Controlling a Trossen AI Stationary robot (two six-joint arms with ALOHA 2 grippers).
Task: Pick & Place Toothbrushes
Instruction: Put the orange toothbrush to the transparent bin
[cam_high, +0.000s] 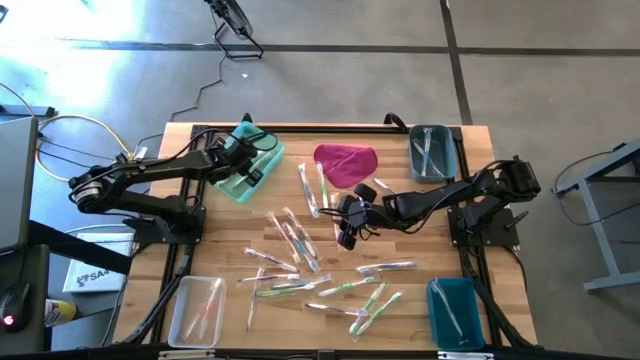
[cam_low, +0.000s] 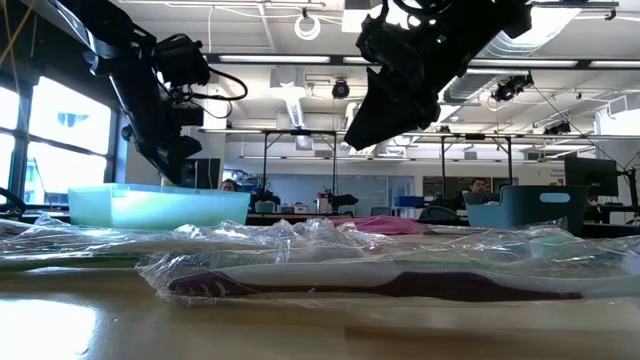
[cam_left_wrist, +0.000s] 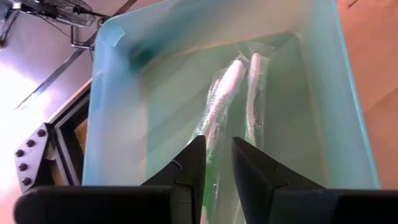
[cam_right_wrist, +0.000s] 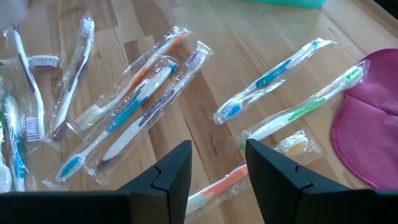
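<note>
On the far left of the wooden slatted table (cam_high: 215, 265), we see the left arm reaching in over a pale turquoise translucent plastic bin (cam_high: 247, 160) at the table's back left. The left gripper (cam_left_wrist: 217, 163) hangs over this bin with its two dark fingers set a little apart and nothing between them. Inside the bin, in the left wrist view, lie two wrapped toothbrushes with white and green handles (cam_left_wrist: 231, 93), side by side.

Near the front left corner sits a clear plastic tray (cam_high: 196, 309) with a few brushes in it. Across the middle of the table we find the loose toothbrushes in clear shiny wrappers (cam_high: 290, 250), scattered singly and in small overlapping groups, with blue, green, orange and purple handles.

Behind them, toward the back edge, lies a crumpled magenta cloth (cam_high: 346, 163). Just in front of it the right gripper (cam_right_wrist: 216, 163) hovers above the table, fingers parted and empty. In the right wrist view, an orange-handled wrapped brush (cam_right_wrist: 217, 183) lies on the wood beneath the gap, with a green-handled one (cam_right_wrist: 305, 112) just beside the cloth.

At the back right stands a grey-blue plastic bin (cam_high: 435, 152) holding a few brushes, and at the front right a deep teal plastic bin (cam_high: 455, 311) holds just one.
</note>
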